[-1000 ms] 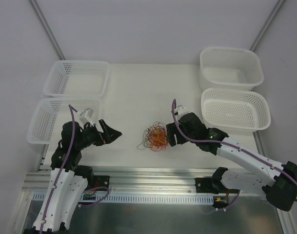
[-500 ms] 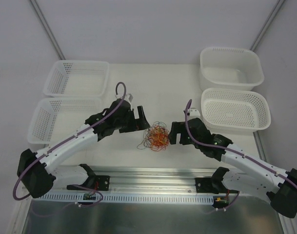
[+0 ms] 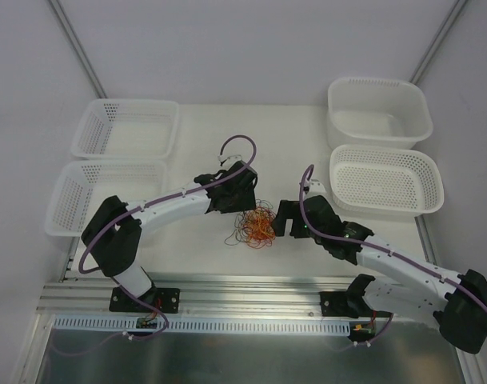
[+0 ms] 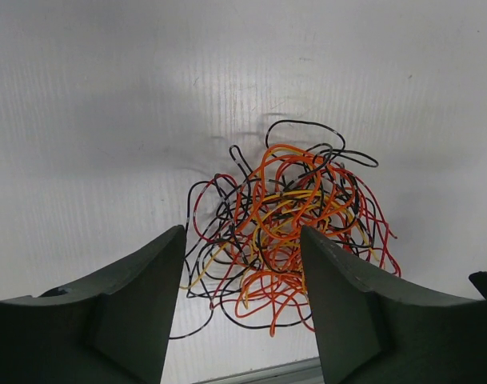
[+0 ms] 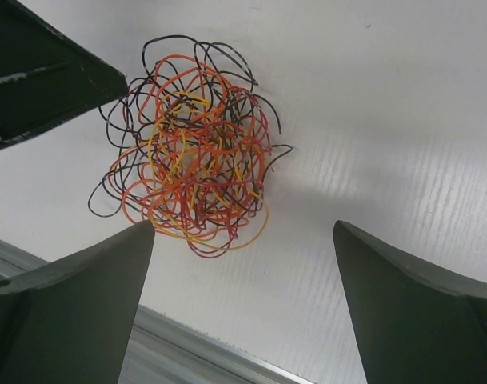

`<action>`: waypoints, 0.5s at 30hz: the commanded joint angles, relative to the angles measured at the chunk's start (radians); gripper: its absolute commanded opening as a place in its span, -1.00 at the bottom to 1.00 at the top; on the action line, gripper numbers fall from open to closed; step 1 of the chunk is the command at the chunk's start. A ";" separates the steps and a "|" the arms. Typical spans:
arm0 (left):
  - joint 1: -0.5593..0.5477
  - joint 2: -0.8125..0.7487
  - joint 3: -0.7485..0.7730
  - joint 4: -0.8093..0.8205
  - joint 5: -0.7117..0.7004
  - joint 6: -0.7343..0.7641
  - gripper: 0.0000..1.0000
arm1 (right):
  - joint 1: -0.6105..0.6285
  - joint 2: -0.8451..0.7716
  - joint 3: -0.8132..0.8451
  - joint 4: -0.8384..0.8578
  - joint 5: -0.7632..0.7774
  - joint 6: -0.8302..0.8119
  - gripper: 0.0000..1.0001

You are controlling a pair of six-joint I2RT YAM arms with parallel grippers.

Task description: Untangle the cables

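The cables (image 3: 257,226) lie as one tangled clump of thin orange, red, black and pale yellow wires on the white table, near its front edge. My left gripper (image 3: 241,203) hangs over the clump's far left side. In the left wrist view its jaws (image 4: 243,236) stand apart, with the near part of the cables (image 4: 287,232) lying between them on the table. My right gripper (image 3: 285,218) is just right of the clump. In its wrist view it is wide open (image 5: 243,226) over bare table, the cables (image 5: 191,180) ahead and to the left, untouched.
Two white perforated baskets (image 3: 127,128) (image 3: 83,196) stand at the left. A white tub (image 3: 379,108) and a perforated basket (image 3: 385,180) stand at the right. The metal rail (image 3: 251,284) of the table's front edge runs close below the clump. A left finger (image 5: 43,80) shows in the right wrist view.
My left arm swung right from beside the left basket to the clump, and its jaws have narrowed. My right gripper opened wide and stayed just beside the clump.
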 commanded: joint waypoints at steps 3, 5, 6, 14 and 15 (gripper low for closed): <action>-0.016 0.024 0.027 -0.026 -0.037 -0.003 0.01 | -0.003 0.060 0.003 0.122 -0.035 0.025 0.99; -0.016 0.030 0.020 -0.031 -0.039 -0.003 -0.11 | -0.005 0.078 0.005 0.153 -0.046 0.028 0.99; -0.016 0.037 0.021 -0.029 -0.040 -0.002 -0.22 | -0.005 0.099 0.003 0.162 -0.047 0.034 0.99; -0.018 0.045 0.018 -0.028 0.009 -0.009 -0.79 | -0.005 0.213 0.009 0.262 -0.084 0.077 0.99; -0.019 0.042 0.009 -0.028 0.013 -0.011 -0.81 | -0.003 0.239 0.009 0.269 -0.086 0.083 0.99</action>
